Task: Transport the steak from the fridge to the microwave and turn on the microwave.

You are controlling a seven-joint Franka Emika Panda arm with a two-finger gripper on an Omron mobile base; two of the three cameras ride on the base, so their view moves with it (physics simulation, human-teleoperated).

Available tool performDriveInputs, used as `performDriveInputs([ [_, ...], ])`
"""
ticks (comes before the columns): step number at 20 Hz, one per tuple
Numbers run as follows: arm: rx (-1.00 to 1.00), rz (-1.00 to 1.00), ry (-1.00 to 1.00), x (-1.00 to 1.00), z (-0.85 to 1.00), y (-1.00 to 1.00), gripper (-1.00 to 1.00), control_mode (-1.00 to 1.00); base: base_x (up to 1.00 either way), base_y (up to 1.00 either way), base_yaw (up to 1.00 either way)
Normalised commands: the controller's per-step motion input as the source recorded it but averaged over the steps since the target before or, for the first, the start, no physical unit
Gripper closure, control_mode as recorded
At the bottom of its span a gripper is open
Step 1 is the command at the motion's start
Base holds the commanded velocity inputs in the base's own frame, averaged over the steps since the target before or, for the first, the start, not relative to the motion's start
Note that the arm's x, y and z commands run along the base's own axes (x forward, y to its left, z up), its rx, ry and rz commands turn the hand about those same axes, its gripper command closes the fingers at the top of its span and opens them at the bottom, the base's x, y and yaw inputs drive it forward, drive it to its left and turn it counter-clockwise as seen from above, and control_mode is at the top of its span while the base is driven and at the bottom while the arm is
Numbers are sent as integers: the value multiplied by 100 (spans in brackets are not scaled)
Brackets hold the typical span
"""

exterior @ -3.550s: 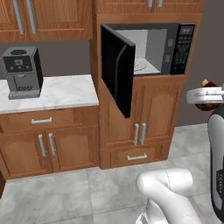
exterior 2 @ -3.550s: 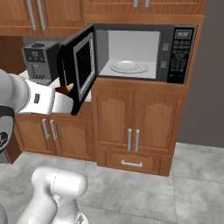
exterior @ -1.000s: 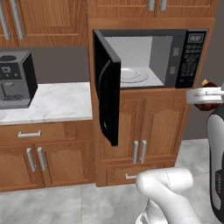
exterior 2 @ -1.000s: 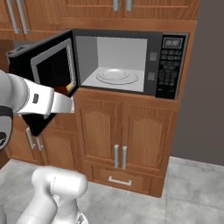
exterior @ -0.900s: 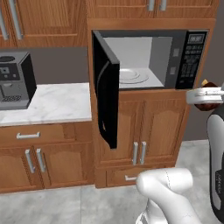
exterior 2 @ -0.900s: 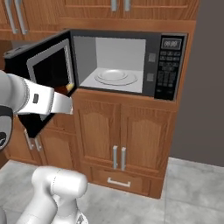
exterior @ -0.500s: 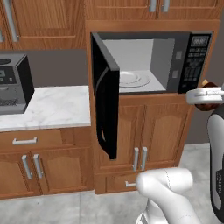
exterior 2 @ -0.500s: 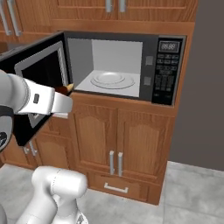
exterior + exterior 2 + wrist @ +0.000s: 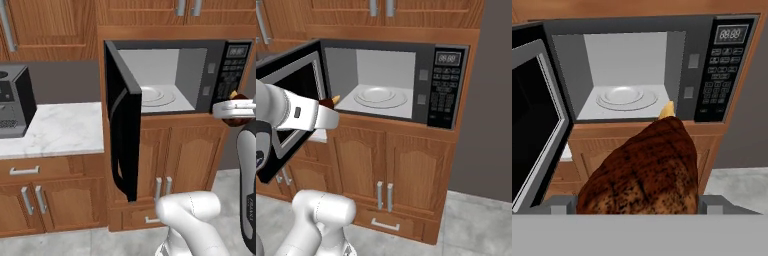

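the gripper (image 9: 637, 202) is standing wide, with its two fingers (image 9: 562, 204) pressing on both sides of the big brown steak (image 9: 644, 170). it is holding the steak up in front of the microwave (image 9: 712, 70). the microwave door (image 9: 534, 115) is hanging open to the left, and a white plate (image 9: 622, 96) is sitting inside.

Both base views flank the arm, facing the open microwave (image 9: 185, 75); the hand view looks straight into it.
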Motion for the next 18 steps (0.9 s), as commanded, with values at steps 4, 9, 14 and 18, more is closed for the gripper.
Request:
performDriveInputs([
  [4,0,0,0,0,0,0,100,100,35,0,0],
  [9,0,0,0,0,0,0,100,100,43,0,0],
  [14,0,0,0,0,0,0,100,100,44,0,0],
  [18,0,0,0,0,0,0,100,100,12,0,0],
])
